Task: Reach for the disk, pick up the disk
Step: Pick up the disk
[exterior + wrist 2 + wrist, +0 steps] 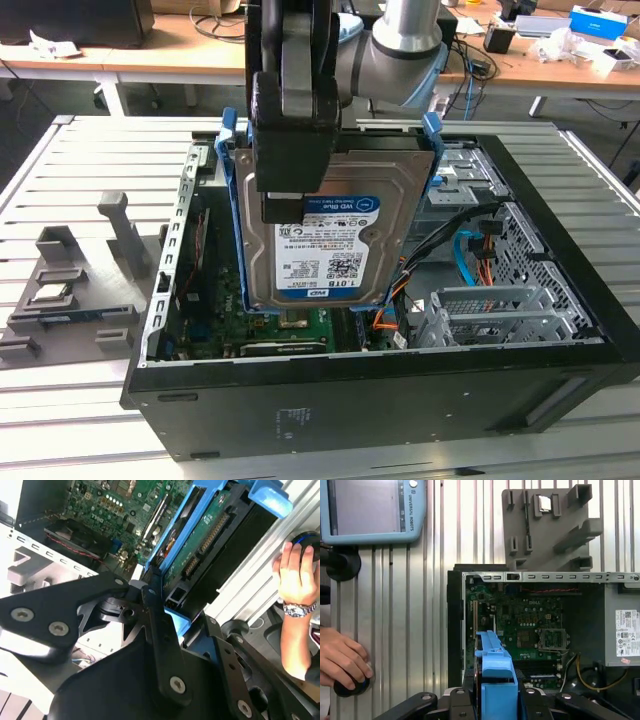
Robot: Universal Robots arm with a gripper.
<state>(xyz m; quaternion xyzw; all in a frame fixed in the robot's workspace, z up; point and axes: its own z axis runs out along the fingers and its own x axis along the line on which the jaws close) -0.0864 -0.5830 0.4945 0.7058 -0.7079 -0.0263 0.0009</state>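
Clearly the end effector (pixel 292 195) is clamped on the hard drive (pixel 325 250), holding it tilted above the open computer case (pixel 520 330).

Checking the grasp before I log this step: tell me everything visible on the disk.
The disk is a flat silver metal drive with a blue-and-white barcoded label, framed by a bright blue plastic bracket along its sides. It hangs tilted, label toward the exterior view, above the open computer case and its green motherboard. The gripper is clamped on its upper edge. In the second wrist view its green circuit-board underside shows.
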